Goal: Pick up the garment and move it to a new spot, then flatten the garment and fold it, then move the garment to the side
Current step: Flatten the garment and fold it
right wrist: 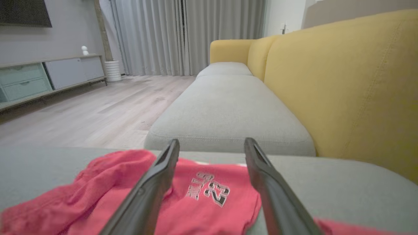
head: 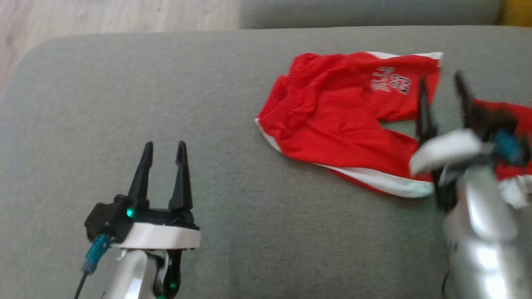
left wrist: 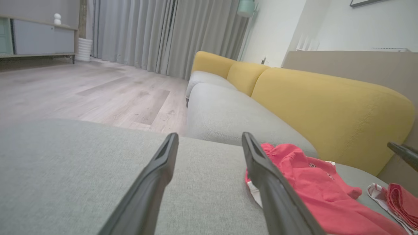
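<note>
As the garment (head: 332, 120) lies spread, the right gripper (head: 439, 79) hovers above it.

The left tool (head: 164, 143) and right tool (head: 440, 77): tapering black fingers (head: 181, 178), white collars (head: 158, 238), silvery forearms (head: 482, 232); a green light (head: 130, 213) and teal cable plug (head: 96, 249) (left side) mark one wrist.

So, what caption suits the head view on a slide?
Red shorts lie on a grey cushion: right gripper open over them, left gripper open well apart.

Matt red cloth shorts (head: 332, 120) on rough-woven cushion (head: 208, 104).
</note>
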Available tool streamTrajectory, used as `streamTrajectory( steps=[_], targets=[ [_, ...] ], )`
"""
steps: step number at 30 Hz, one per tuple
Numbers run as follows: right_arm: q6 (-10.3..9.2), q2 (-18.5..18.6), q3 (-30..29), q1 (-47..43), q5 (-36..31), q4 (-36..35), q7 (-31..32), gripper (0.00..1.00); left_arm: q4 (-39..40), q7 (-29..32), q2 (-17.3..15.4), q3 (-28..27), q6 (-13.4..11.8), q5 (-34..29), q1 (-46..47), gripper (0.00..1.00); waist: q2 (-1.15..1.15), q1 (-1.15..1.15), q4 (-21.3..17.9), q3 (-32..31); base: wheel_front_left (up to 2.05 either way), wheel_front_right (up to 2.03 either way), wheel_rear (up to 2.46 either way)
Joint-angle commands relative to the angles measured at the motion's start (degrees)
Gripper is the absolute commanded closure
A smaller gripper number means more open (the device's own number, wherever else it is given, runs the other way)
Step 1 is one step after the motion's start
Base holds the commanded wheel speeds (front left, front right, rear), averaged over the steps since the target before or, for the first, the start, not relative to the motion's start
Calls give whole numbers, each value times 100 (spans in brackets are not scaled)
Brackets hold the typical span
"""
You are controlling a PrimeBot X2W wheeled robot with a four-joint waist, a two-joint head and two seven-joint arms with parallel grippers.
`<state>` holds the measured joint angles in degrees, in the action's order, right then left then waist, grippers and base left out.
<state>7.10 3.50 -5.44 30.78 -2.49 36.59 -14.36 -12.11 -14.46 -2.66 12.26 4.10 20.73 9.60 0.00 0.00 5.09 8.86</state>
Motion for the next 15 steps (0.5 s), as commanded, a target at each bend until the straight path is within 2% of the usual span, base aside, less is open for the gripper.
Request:
streamTrajectory(
  steps=[1,4,8,11,15],
  targets=[
    [39,-60,344,-313,262,-456,-61,0,210,-54,-21,-263,23,-106,17,0,0,0,-280,-171,0,0,0],
    [39,-60,647,-1108,647,-1102,-62,0,269,-54,-21,-363,47,-139,-34,0,0,0,-479,-245,0,0,0],
    [39,-61,698,-1937,940,-1718,-62,0,332,-54,-21,-433,70,-134,-78,0,0,0,-637,-321,0,0,0],
    [39,-61,699,-2404,1002,-1927,-63,0,345,-54,-21,-483,92,-128,-156,0,0,0,-708,-427,0,0,0],
    [39,-61,679,-2606,1008,-2087,-63,0,384,-54,-21,-489,100,-121,-237,0,0,0,-752,-456,0,0,0]
  ],
)
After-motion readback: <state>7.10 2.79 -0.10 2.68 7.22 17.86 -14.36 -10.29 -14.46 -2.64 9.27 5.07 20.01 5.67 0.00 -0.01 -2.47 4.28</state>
